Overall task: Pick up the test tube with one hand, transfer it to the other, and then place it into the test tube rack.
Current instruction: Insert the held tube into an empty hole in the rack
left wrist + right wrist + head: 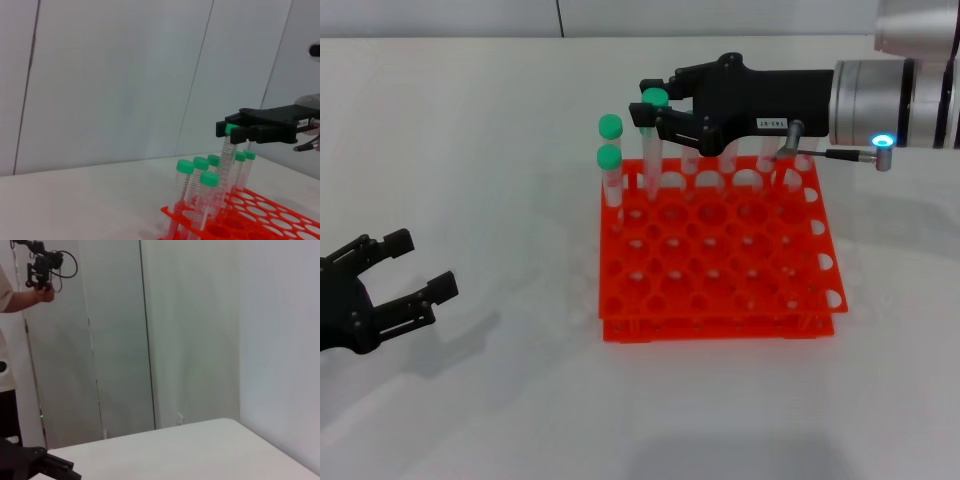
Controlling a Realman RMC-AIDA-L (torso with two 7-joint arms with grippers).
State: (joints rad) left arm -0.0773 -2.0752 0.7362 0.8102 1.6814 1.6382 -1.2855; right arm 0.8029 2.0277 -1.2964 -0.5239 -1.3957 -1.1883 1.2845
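right pincer [655,108] clamping test tube [649,140], over rack [720,260]

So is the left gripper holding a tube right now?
No. In the head view the left gripper sits open and empty, away from the rack; the right gripper holds the test tube.

Left gripper [415,275] cut by edge.

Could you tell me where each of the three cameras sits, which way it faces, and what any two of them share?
Head view: high, looking down at the bright orange-red plastic rack; the left gripper is open, the labelled right gripper holds the green-capped clear tube.
Left wrist view: low, facing rack, right gripper and tube, as the head view does.
Right wrist view: faces walls and a person's hand.
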